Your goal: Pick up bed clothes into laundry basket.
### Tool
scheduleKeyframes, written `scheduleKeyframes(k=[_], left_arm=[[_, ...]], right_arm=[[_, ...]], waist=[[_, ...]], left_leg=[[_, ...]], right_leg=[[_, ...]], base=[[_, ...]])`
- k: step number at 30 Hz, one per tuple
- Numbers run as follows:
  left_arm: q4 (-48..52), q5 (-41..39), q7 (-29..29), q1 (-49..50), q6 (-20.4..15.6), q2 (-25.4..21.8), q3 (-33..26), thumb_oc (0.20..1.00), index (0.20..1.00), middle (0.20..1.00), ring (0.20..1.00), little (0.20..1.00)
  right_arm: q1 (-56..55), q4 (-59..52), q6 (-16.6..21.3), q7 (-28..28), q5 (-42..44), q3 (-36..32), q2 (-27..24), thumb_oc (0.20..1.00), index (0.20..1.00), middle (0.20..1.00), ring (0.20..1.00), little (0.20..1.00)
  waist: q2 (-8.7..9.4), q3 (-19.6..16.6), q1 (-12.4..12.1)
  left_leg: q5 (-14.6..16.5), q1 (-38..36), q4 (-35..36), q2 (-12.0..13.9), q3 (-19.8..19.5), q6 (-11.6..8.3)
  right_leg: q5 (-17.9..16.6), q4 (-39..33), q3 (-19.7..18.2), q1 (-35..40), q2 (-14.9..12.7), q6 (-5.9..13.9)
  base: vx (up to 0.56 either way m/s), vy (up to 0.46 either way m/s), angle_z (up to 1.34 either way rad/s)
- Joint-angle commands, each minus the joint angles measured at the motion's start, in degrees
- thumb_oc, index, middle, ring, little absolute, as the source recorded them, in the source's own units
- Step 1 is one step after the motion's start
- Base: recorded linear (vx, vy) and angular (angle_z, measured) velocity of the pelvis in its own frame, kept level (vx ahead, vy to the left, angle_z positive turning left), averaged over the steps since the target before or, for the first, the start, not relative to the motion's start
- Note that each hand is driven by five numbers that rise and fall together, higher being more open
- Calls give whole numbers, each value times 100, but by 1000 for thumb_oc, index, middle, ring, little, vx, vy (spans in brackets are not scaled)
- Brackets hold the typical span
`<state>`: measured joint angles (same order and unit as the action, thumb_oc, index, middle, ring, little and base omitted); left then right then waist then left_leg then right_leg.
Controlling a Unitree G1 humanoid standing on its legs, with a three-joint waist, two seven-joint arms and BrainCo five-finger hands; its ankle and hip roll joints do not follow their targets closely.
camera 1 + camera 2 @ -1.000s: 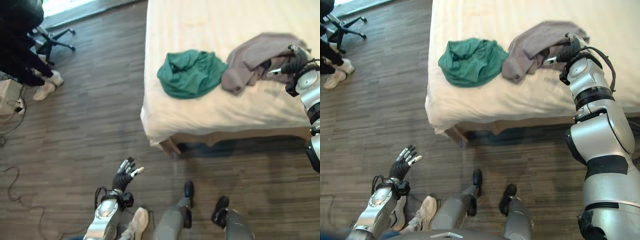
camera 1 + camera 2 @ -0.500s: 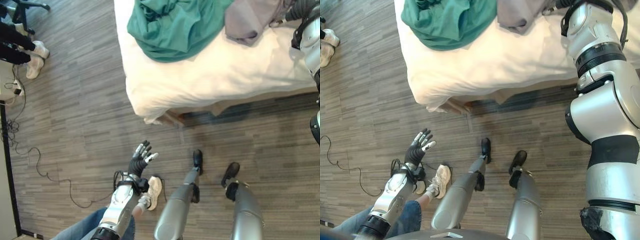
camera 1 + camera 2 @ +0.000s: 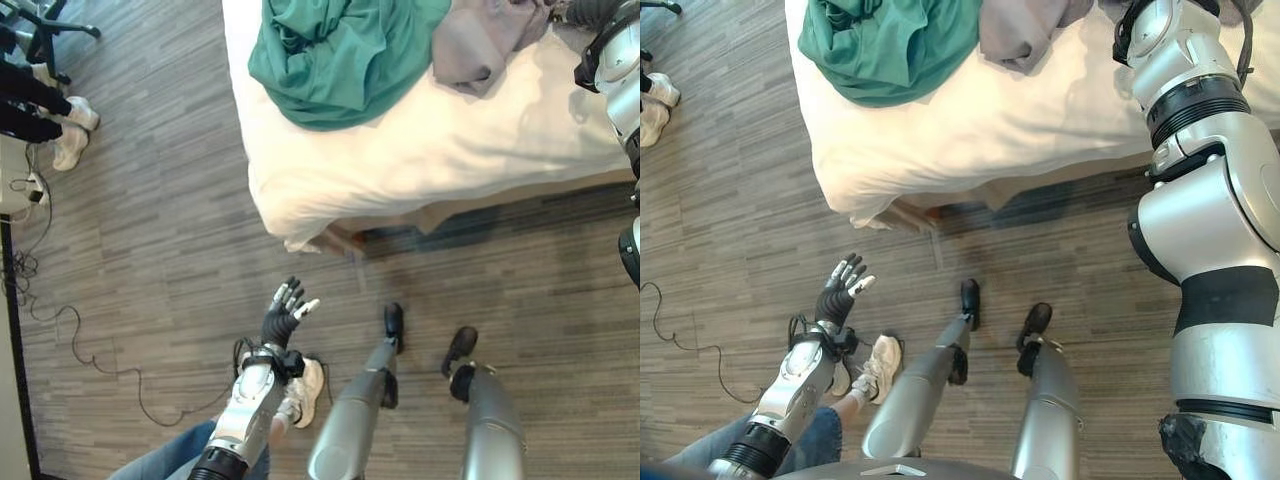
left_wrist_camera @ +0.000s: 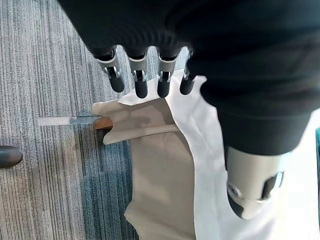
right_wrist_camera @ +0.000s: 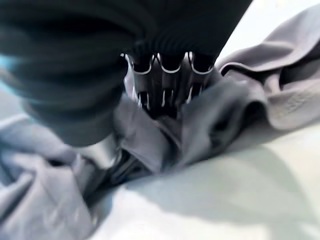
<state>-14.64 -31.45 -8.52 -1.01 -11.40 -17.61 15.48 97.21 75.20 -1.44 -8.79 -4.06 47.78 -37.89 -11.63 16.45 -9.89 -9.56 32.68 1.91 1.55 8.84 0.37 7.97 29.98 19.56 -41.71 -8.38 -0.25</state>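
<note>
Two garments lie on the white bed [image 3: 440, 150]. A green garment [image 3: 340, 55] is bunched near the bed's left edge, and a grey garment [image 3: 480, 45] lies just to its right. My right arm reaches over the bed at the far right. In its wrist view my right hand [image 5: 162, 75] has its fingers curled into the folds of the grey garment [image 5: 225, 115]. My left hand [image 3: 285, 315] is held out over the wooden floor in front of the bed, fingers [image 4: 140, 82] straight and spread, holding nothing.
The bed's wooden leg [image 3: 340, 240] stands at the near corner. A person's shoe [image 3: 305, 385] and jeans leg [image 3: 165, 465] are right beside my left arm. Another person's white shoes [image 3: 70, 140] and a chair base [image 3: 45, 25] are at the far left.
The camera has tipped down, so the bed has slid toward the top of the eye views. My right hand stays in the grey garment. My left hand stays open over the floor.
</note>
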Motion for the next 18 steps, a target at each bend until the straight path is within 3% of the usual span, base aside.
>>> scheduleKeyframes(k=[1,12,17,18], left_arm=[[-30,-248,-59,-531,-279,-252,33,1000,1000,1000,1000,1000],[-81,-197,-95,-607,-284,-268,-57,1000,1000,1000,1000,1000],[-161,-220,-90,-623,-308,-354,-122,1000,1000,1000,1000,1000],[-162,-220,-90,-624,-309,-354,-122,1000,1000,1000,1000,1000]], right_arm=[[369,-13,16,178,251,423,-53,200,200,200,200,200],[-190,-186,81,154,14,238,-2,200,200,200,200,200],[96,-277,77,144,-183,470,-27,200,200,200,200,200],[97,-276,78,144,-182,470,-26,231,231,231,231,231]], waist=[[493,476,-192],[556,469,-32],[645,404,44],[645,404,43]], left_leg=[[84,-840,309,-109,103,-566],[169,-1165,309,-143,77,-529],[196,-1228,309,-142,115,-526],[196,-1228,309,-142,116,-526]], right_leg=[[-1394,-3146,-894,1771,21,869],[-1353,-3143,-946,2069,1,854],[-1411,-3211,-1031,2113,16,871],[-1412,-3211,-1032,2113,16,871]], base=[[0,0,0],[0,0,0],[0,0,0],[0,0,0]])
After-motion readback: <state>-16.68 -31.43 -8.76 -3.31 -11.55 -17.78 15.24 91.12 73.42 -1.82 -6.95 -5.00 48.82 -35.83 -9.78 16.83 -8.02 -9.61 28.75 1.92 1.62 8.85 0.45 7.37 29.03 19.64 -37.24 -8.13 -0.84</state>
